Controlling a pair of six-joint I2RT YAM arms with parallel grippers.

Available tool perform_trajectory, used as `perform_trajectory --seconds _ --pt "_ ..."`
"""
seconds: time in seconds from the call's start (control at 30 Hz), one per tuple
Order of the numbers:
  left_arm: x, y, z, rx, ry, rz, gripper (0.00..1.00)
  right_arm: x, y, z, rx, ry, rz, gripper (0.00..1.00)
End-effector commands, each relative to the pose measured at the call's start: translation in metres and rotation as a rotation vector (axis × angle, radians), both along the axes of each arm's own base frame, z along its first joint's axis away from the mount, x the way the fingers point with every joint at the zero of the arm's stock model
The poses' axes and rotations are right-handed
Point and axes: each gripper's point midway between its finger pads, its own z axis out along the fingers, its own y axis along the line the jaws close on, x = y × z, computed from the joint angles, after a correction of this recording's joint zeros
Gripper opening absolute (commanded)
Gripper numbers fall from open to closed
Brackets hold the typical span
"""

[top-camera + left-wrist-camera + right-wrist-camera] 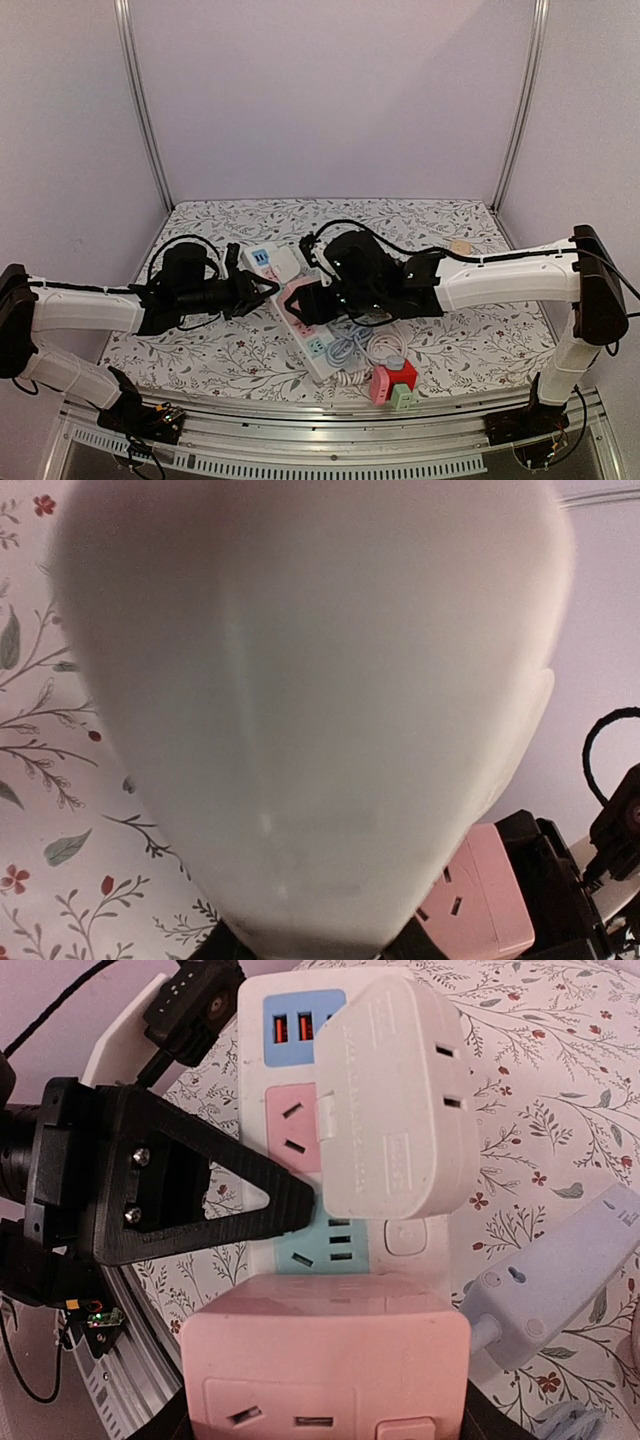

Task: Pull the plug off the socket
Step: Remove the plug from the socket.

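Table [470,350]: floral top, closed in by walls [330,100] at the back and sides. The open room is upward, so I judge the pull should go that way.
Power strip [316,346]: is held up slantwise above the table between my arms. It needs holding fast, or it will come with the plug.
Pink block [320,1360]: sits over the strip's middle. My right claw [316,300] is clamped on its sides, and I take that as my pulling grip.
White plug [395,1110]: not the task's thing, I judge; that is the pink block. It is on the strip's far end beside the blue USB panel [300,1025]. Whether its pins are seated I cannot tell.
Left claw [264,288]: closed on the power strip. One finger [235,1205] lies across its socket face and the other is hidden behind it.
Pull: straight off the socket face with no twisting, while the left claw holds the strip.
Crowding: a lilac strip [560,1280] and a red-and-green cube [393,383] lie near the front edge under my right arm. I should not sweep that way.
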Motion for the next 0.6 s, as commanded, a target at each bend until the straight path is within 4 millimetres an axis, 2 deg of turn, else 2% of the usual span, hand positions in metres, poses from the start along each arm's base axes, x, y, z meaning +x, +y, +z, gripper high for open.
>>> perform_trajectory --seconds 0.0,0.37,0.57 --pt "-0.003 0.003 -0.001 0.032 -0.022 -0.006 0.00 0.008 -0.015 0.025 -0.032 -0.080 -0.081 0.24" --pt "-0.003 0.010 -0.018 0.088 0.044 0.026 0.00 0.002 -0.016 0.029 -0.090 -0.135 -0.099 0.24" --pt "-0.004 0.009 -0.013 0.068 0.017 0.018 0.00 0.003 -0.014 0.025 -0.044 -0.085 -0.091 0.24"
